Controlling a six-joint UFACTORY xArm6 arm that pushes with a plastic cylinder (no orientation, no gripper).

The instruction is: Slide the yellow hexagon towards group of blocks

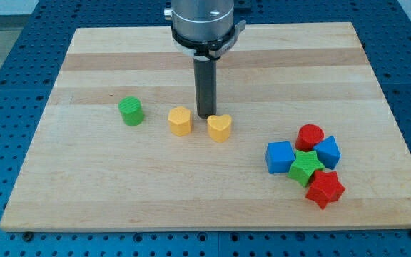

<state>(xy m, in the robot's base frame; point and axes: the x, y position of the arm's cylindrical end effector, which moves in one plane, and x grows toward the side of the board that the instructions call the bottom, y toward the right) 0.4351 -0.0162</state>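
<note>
**Rod between two yellow blocks on a pale wood tabletop**

The tabletop (84,193) is light wood in lengthwise strips, resting on a blue perforated surface (6,78) that shows on every side. The arm carries no hand, only a dark rod; my tip (206,116) stands near the tabletop's middle, just behind the gap between the yellow hexagon (180,121) and the yellow heart (220,128). A green cylinder (130,111) sits toward the left edge. Toward the bottom right corner a group huddles: blue cube (280,157), red cylinder (310,135), a second blue block (328,151), green star (305,168), red star (325,188). The hexagon lies well apart from them.
</note>
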